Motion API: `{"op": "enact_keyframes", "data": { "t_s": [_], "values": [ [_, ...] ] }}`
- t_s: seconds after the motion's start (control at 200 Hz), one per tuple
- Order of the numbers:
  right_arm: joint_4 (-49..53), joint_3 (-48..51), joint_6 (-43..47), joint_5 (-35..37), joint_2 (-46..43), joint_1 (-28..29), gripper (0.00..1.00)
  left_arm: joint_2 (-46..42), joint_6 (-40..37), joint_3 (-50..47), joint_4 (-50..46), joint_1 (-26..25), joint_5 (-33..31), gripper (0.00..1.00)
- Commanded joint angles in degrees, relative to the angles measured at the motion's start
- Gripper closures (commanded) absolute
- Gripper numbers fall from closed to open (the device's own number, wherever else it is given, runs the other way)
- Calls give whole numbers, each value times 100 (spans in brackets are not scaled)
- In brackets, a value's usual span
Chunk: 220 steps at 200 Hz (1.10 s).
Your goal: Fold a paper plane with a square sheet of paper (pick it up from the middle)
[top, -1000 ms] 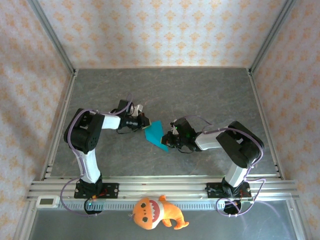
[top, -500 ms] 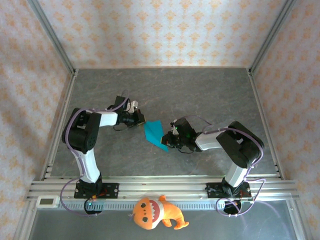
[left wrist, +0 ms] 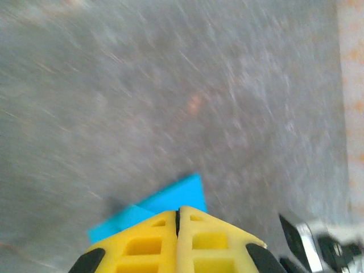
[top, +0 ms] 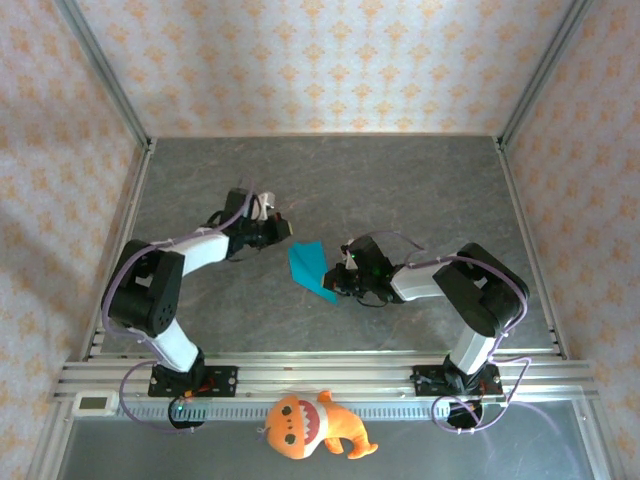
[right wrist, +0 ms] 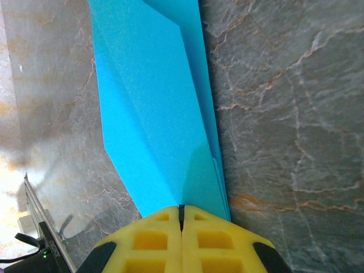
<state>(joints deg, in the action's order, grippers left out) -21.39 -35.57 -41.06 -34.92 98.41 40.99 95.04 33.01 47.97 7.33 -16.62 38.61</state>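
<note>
The cyan-blue paper [top: 311,268] lies on the grey table [top: 400,190] as a folded pointed shape with creases, its point toward the near right. My right gripper [top: 338,282] is shut on its pointed end; in the right wrist view the yellow fingertips [right wrist: 196,222] pinch the layered paper [right wrist: 153,114], which stretches away from the gripper [right wrist: 182,207]. My left gripper [top: 283,230] is up-left of the paper and apart from it. In the blurred left wrist view this gripper [left wrist: 178,211] is shut with nothing between its fingers, and the paper [left wrist: 170,196] lies just beyond the tips.
An orange plush toy [top: 312,425] lies on the front rail between the arm bases. A small white device [top: 95,403] sits at the near left. Aluminium frame rails [top: 120,270] and patterned walls bound the table.
My left gripper has drawn back from the paper's left edge toward the far left, its elbow swinging left. The right gripper and the paper have stayed put.
</note>
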Motion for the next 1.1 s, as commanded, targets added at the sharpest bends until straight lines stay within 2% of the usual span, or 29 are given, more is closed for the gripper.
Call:
{"op": "enact_keyframes", "data": {
  "t_s": [0.0, 0.25, 0.56, 0.836, 0.946, 1.096],
  "values": [
    [1409, 327, 100, 394, 188, 7, 100, 59, 380, -317, 585, -439, 143, 99],
    [1357, 305, 69, 373, 100, 6, 100, 649, 614, -407, 997, -959, -18, 99],
    [1174, 83, 28, 222, -182, 14, 100, 973, 449, -570, 828, -979, -354, 99],
    [1219, -161, -181, 285, -776, 14, 85, 1060, 317, -597, 665, -976, -464, 99],
    [1229, 65, -483, 440, -1096, 14, 79, 1055, 258, -563, 582, -961, -479, 99],
    [724, 564, -1043, 338, -1535, 14, 69, 1017, 249, -552, 567, -948, -442, 99]
  ]
}}
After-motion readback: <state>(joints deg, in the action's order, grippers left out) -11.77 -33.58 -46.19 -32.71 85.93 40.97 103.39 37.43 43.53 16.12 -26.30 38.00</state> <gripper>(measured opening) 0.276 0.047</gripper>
